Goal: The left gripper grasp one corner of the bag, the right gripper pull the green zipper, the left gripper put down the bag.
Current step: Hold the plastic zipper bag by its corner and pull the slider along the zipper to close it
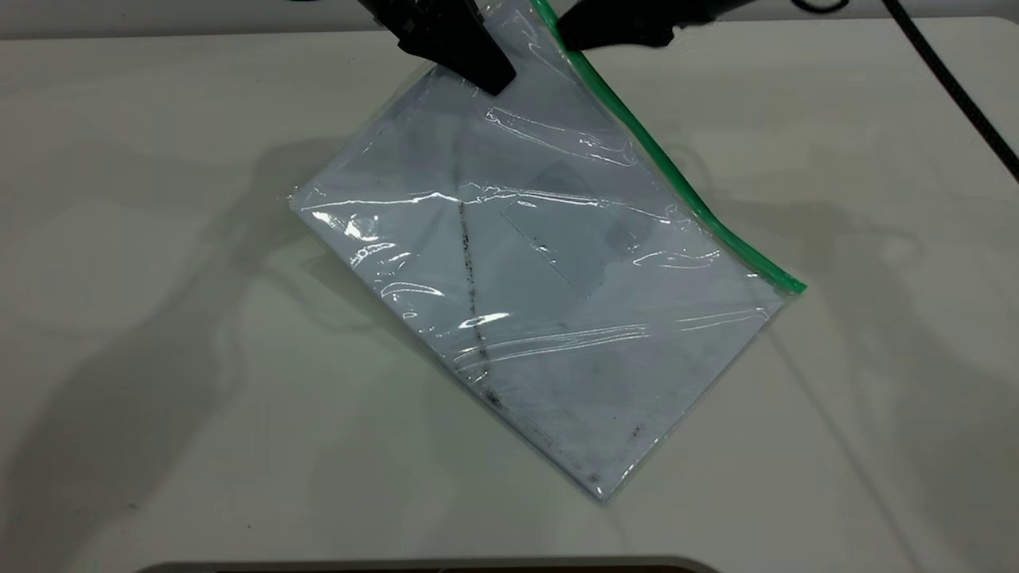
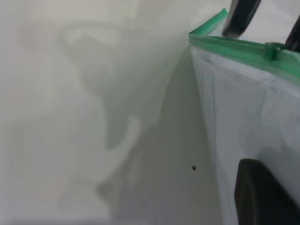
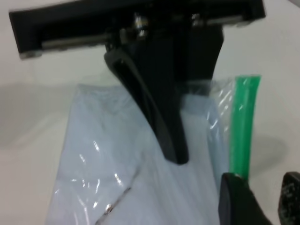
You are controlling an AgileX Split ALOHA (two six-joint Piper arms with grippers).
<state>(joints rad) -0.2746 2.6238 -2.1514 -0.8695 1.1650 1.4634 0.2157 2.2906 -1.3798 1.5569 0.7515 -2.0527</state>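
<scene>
While the left gripper (image 1: 487, 73) clamps the far corner of the bag (image 1: 541, 294) and holds it lifted and tilted over the table (image 1: 143, 318), we read the zipper pull as the step in hand. The bag hangs across the middle of the scene, its near corner low by the table, the green zipper (image 1: 677, 175) running down its right edge.

The right gripper (image 1: 569, 36) sits at the far end of that strip, just right of the left one. We want it closing squarely on the small slider tab, not the plastic beside it, and then travelling straight along the strip while the left grip stays firm, so the edge stays taut instead of bunching.

The exterior view gives us the whole bag but hides the slider. The left wrist view shows the tab (image 2: 273, 48) itself on the green edge, with dark fingers (image 2: 241, 18) either side of it. The right wrist view shows the jaws parted around the strip (image 3: 243, 126), not yet pinched, and the left claw (image 3: 176, 154) shut on the plastic.
</scene>
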